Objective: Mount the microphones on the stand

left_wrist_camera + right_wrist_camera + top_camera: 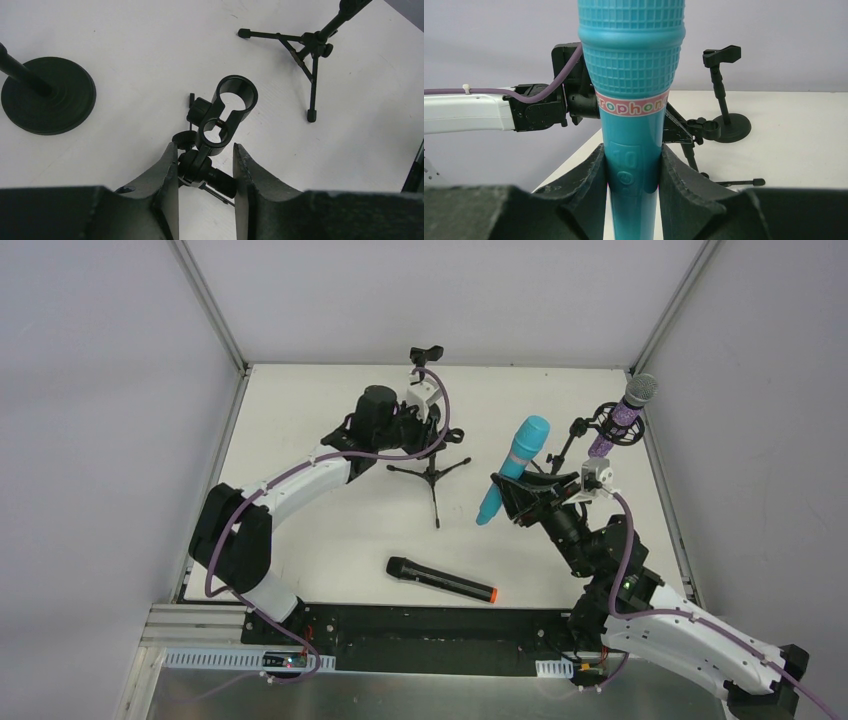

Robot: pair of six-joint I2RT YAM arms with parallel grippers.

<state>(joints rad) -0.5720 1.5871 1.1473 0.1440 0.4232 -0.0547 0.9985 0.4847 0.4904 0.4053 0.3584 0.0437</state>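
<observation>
Three stick microphones are in view. The all-turquoise plastic microphone [631, 75] with a gridded head stands upright over the right of the counter [300, 410], clamped at its handle between the right gripper [631, 152] jaws, which are narrow. The glittery purple microphone with a silver mesh head [628, 410] sits in the far-right shock-mount stand [577, 430]. The black microphone with an orange end ring [440, 580] lies flat near the front edge. The left gripper [205, 150] jaws are narrow, pressed on the swivel joint below the black double-ring clip [227, 107] of the central tripod stand [432, 478]. A third, round-based stand [427, 352] stands at the far edge.
</observation>
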